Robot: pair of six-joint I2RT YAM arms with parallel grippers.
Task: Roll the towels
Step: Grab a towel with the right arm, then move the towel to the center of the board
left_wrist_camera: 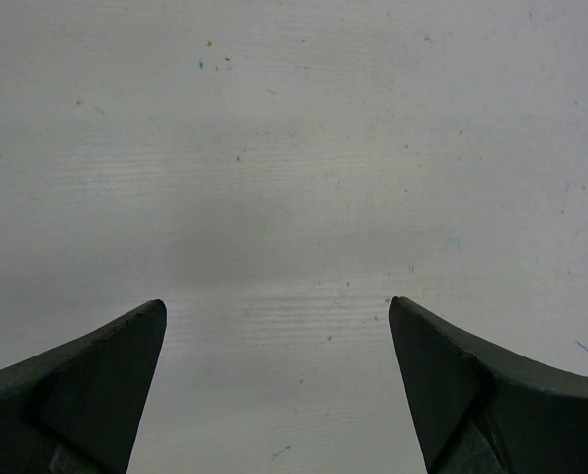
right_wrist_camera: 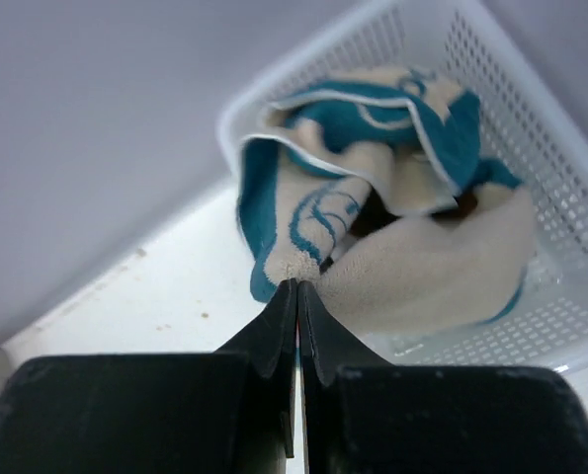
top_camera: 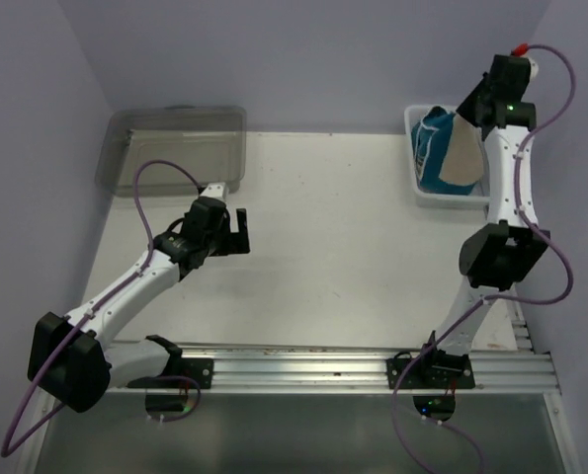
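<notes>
At the far right corner of the surface (top_camera: 353,247), my right tool (right_wrist_camera: 296,286) is pinched tight on the cream towel (right_wrist_camera: 422,267). Its two black fingers (right_wrist_camera: 323,336) press together with only a hairline seam between them, and a nub of the towel's cream hem is caught at their very tips. The towel, edged and printed in blue, sits crumpled in the white mesh basket (right_wrist_camera: 531,128), folded over on itself so that blue bands and cream pile show in turn. Seen from above, the bundle stands up past the basket's rim toward my wrist. The basket stands in that far right corner, close to the right wall, and my right arm rises along the surface's right edge with its wrist over the basket.

My left tool (left_wrist_camera: 277,321) is spread wide and holds nothing. Its wrist view shows the two dark fingers (left_wrist_camera: 86,395) far apart at the bottom corners, with bare, lightly speckled white surface between and beyond them. It hangs over the left half of the surface, roughly midway between the near and far edges, well apart from the basket. Beyond it, at the far left corner, lies a clear plastic bin (top_camera: 175,138).
</notes>
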